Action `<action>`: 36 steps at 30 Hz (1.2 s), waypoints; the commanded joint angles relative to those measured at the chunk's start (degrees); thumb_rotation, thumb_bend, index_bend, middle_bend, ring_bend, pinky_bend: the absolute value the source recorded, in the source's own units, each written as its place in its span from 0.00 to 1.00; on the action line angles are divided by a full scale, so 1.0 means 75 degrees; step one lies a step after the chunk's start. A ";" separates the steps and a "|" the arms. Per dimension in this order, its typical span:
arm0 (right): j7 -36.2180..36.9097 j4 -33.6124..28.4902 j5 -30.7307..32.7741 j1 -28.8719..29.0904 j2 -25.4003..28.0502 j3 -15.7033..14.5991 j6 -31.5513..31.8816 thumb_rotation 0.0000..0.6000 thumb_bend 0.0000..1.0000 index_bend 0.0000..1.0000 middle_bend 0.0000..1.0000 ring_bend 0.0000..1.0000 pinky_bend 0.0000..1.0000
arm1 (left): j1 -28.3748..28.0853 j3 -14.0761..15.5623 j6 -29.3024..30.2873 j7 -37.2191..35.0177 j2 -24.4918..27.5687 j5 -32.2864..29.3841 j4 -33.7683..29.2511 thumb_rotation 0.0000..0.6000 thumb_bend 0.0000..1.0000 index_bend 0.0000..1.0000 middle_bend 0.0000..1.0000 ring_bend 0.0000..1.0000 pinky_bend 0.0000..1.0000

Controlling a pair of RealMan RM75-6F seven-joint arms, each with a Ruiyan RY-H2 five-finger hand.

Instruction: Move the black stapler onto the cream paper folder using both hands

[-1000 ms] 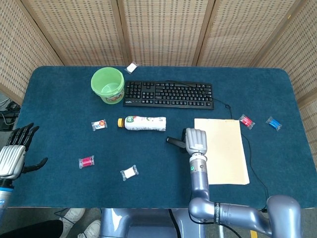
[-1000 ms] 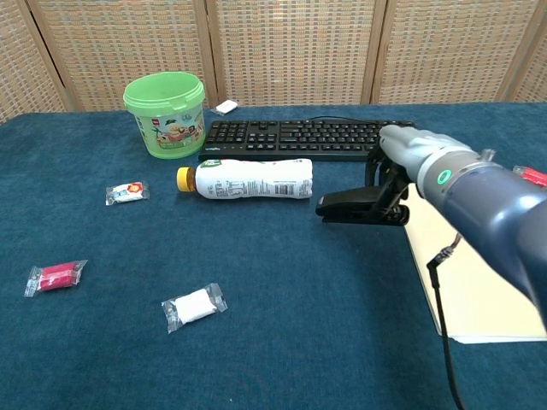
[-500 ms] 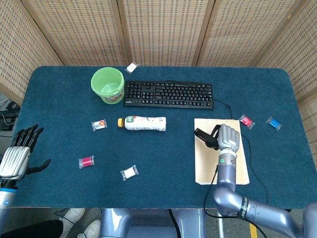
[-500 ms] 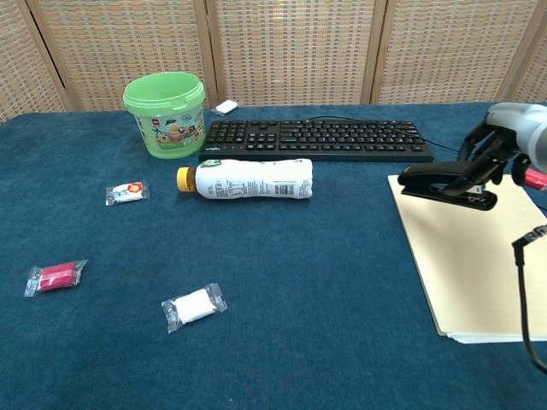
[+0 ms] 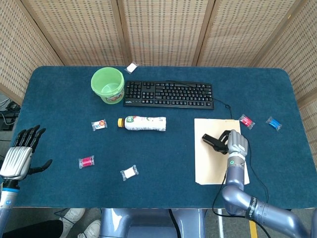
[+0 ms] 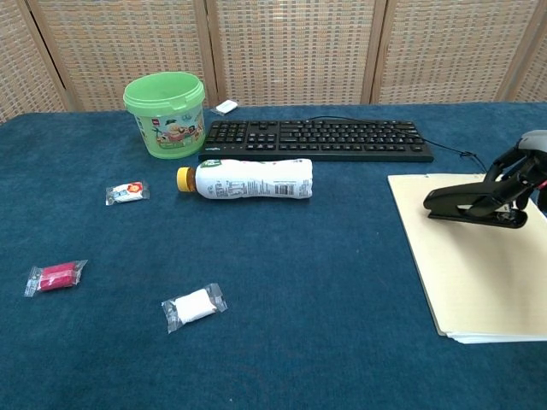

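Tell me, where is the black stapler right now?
In the head view the black stapler sits over the cream paper folder on the table's right side, held by the right hand, below the keyboard.

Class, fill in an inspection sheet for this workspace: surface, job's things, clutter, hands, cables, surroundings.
Surface: blue cloth table.
Job's things: black stapler over the cream paper folder; whether it rests on it, cannot tell.
Clutter: green bucket, keyboard, bottle lying on its side, small wrapped sweets scattered.
Hands: right hand holds the stapler; left hand open, off the table's left edge.
Cables: keyboard cable runs towards the folder.
Surroundings: woven screens behind.
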 commanded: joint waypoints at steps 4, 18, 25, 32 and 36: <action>0.0044 0.0255 -0.0073 0.0004 -0.0080 -0.0282 0.0072 1.00 0.41 0.86 0.69 0.68 0.77 | 0.0007 -0.0008 0.0008 -0.0019 -0.0004 0.0001 0.0014 1.00 0.28 0.06 0.00 0.00 0.00; -0.0588 -0.0099 -0.0245 0.0107 0.0095 -0.0865 0.0387 1.00 0.20 0.33 0.02 0.00 0.00 | 0.0014 0.0002 0.0014 -0.0111 0.0006 0.0063 -0.0006 1.00 0.28 0.05 0.00 0.00 0.00; -0.0544 -0.0107 -0.0567 0.0052 0.0231 -0.1048 0.0524 1.00 0.16 0.15 0.00 0.00 0.00 | 0.0011 -0.0024 0.0024 -0.0124 -0.0021 0.0052 0.0036 1.00 0.28 0.04 0.00 0.00 0.00; 0.0541 -0.0391 -0.2569 -0.0504 0.0733 -0.1631 0.0815 1.00 0.15 0.08 0.00 0.00 0.00 | 0.0054 -0.0052 0.0125 -0.0221 -0.0067 0.0058 0.0136 1.00 0.28 0.04 0.00 0.00 0.00; 0.2343 -0.0452 -0.4880 -0.1399 0.1517 -0.2546 0.0868 1.00 0.13 0.05 0.00 0.00 0.00 | 0.0092 -0.0031 0.0111 -0.0267 -0.0094 0.0011 0.0245 1.00 0.25 0.01 0.00 0.00 0.00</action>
